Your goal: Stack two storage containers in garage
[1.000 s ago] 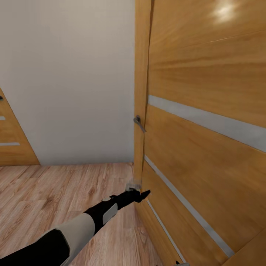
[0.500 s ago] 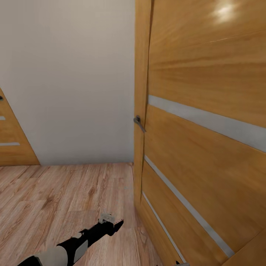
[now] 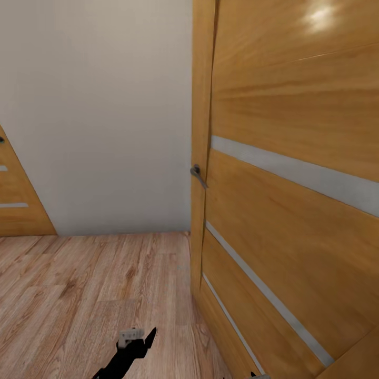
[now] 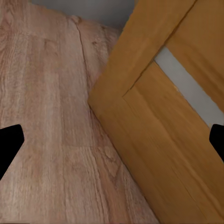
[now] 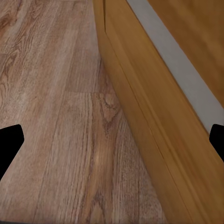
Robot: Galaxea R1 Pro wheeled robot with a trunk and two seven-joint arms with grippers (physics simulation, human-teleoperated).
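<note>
Wood-plank flooring [image 3: 79,284] in a light tone spreads below the robot; this is the pale plank surface, with no orange-red bins lying on it, so the containers' place cannot be told.

Low in the head view, the left end effector [image 3: 138,339] hangs just above the planks, black with a small pale block at its wrist, pointing toward the base of a door. In the left wrist view its two dark fingertips [image 4: 10,144] sit far apart at opposite edges of the picture, so it is spread wide with nothing between them. The right wrist view gives the same reading for the right end effector [image 5: 112,140]: dark fingertips [image 5: 10,142] at both edges, spread apart and gripping nothing, above the planks and close beside the door's lower edge.

Just to the right stands a honey-coloured wooden door [image 3: 295,173] with pale grey inlaid stripes and a metal lever handle [image 3: 198,176], set against its wooden frame [image 3: 201,105]. A plain off-white wall [image 3: 100,116] rises behind the floor. At the far left edge, part of a second wooden door [image 3: 16,200] shows.
</note>
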